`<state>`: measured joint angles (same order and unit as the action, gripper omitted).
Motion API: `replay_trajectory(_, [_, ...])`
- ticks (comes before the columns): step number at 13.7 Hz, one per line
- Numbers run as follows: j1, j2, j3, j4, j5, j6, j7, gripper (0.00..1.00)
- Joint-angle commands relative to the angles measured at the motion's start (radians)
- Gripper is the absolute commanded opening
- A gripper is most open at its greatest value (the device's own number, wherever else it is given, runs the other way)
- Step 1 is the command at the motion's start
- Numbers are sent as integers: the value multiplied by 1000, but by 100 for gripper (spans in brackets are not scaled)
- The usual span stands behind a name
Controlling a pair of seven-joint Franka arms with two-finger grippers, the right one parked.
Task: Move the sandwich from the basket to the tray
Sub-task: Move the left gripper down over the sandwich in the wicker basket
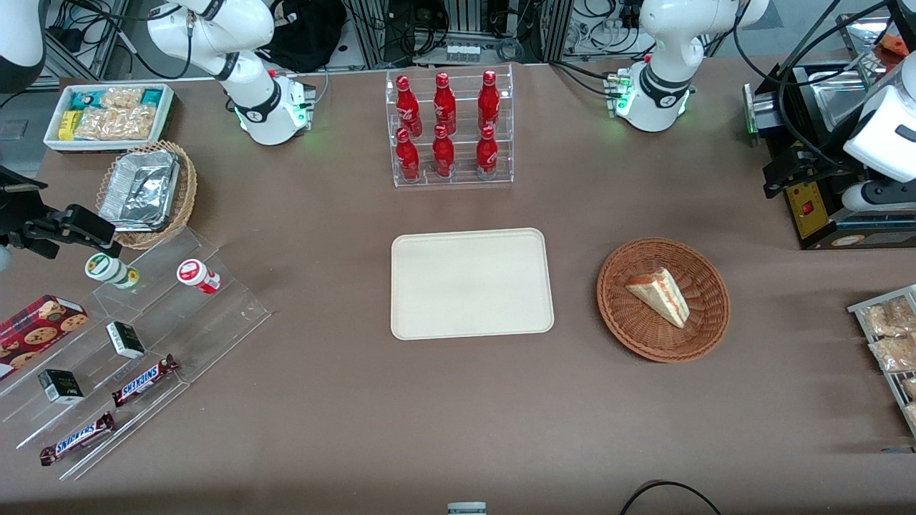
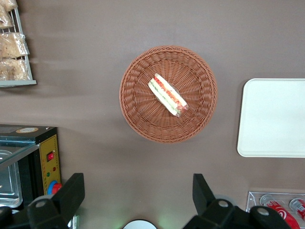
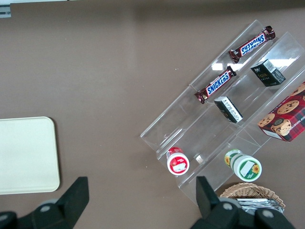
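The sandwich, a pale bread wedge with orange-red and green filling, lies in the reddish-brown wicker basket. The basket stands beside the cream tray, toward the working arm's end of the table. The tray holds nothing. My left gripper hangs high up, farther from the front camera than the basket, over bare table beside a black machine. In the left wrist view the gripper is open with only bare table between its fingers. The sandwich, the basket and the tray all show well below it.
A black machine with a yellow panel stands to one side of the gripper. A wire rack of snack packets sits at the working arm's end. A clear rack of red bottles stands farther back than the tray. A clear stepped shelf, a tan foil-tray basket and a white snack bin lie toward the parked arm's end.
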<state>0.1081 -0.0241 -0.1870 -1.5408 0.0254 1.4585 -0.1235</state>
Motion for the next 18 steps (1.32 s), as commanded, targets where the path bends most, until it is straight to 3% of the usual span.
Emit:
replay_trajectory(1, [-2,-8,30,2,-15,2,24,100])
replay_trajectory(11, [-11,98,35,-74,-15,77,21,100])
replay_trajectory(14, [-13,84,3,-292,-15,326,-34,100])
replay_trajectory(18, [-14,84,-63,-517,-5,656,-290,100])
